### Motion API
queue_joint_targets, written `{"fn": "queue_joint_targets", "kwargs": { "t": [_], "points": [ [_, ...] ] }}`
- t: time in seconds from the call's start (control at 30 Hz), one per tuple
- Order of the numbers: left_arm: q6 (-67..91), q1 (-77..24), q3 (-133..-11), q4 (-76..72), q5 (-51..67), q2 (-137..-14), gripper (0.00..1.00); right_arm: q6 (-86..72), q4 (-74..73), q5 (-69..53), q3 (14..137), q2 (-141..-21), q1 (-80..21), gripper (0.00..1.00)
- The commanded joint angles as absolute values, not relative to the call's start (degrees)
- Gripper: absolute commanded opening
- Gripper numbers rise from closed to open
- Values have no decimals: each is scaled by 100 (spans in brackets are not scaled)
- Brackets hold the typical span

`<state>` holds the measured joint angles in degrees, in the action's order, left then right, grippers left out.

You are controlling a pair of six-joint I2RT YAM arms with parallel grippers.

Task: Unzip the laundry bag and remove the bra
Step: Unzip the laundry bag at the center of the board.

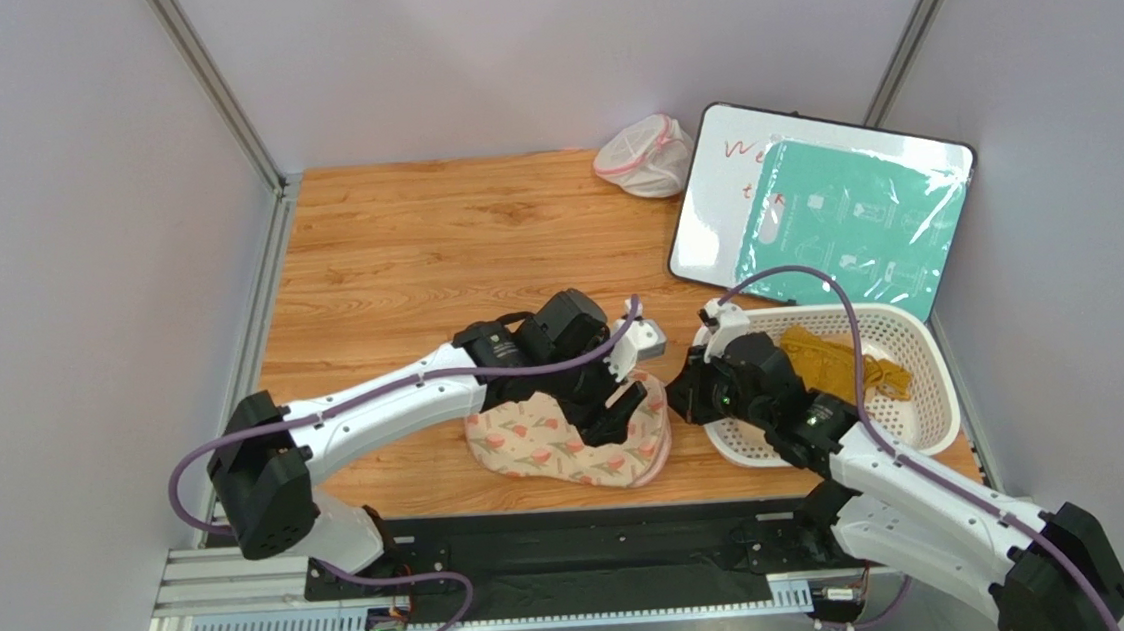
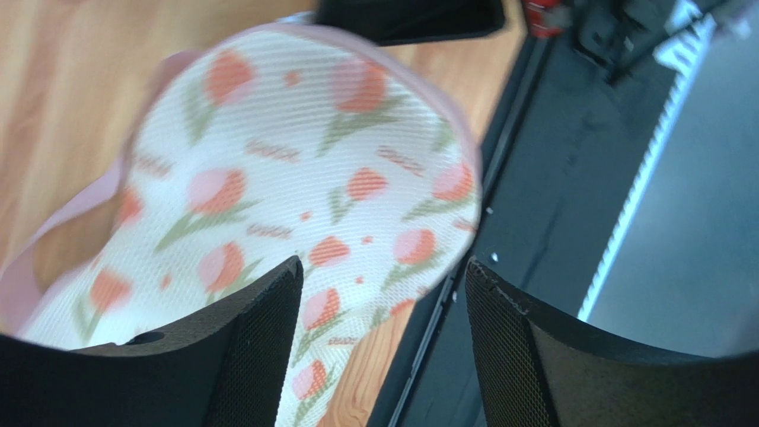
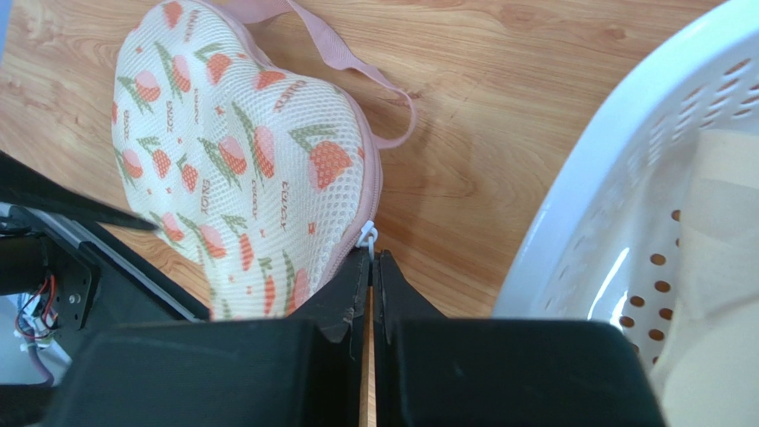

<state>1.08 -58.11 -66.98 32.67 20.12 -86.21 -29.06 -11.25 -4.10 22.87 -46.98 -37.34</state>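
Two pincers: the left gripper (image 2: 383, 294) stands with jaws apart above the laundry bag (image 1: 570, 438), gripping nothing. The right gripper (image 3: 371, 262) has its jaws pressed together, tips at the white zipper pull (image 3: 366, 237); whether the pull is pinched I cannot tell.
Bag's place: lower centre of the top view, flat on the wooden table (image 1: 413, 252) near its front edge, just left of the white basket (image 1: 916, 333).
Step in hand: unzipping, judged barely begun; the zip looks closed and no bra shows.
Next move: probably a firm pinch on the pull, drawn along the pink edging while the other arm pins the fabric.
Long axis: roughly left to right across the top view, dipping slightly rightward.
Pointing: the pull end faces frame right, toward the right gripper.
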Motion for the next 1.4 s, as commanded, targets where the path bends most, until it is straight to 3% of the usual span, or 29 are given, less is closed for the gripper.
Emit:
{"fn": "queue_joint_targets", "kwargs": {
  "t": [0.0,0.3,0.77,1.03,1.37],
  "points": [
    [1700,-5679,-6243,3034,555,-7693,76,-2909,-1274,-27,2505,-4544,-3709,0],
    [3357,-4983,-4351,2470,176,-6408,83,-3023,-1248,-9,2443,-4509,-3709,0],
    [3990,-4324,-3050,1319,808,-6503,85,-3111,-1309,-263,2312,-4316,-3727,0],
    [3491,-3753,-3646,958,914,-7435,85,-3217,-1397,-387,2145,-4140,-4042,0],
    [2313,-3313,-5755,1335,1098,-8762,86,-3586,-1608,-97,1925,-3867,-4710,0]
  ]
}}
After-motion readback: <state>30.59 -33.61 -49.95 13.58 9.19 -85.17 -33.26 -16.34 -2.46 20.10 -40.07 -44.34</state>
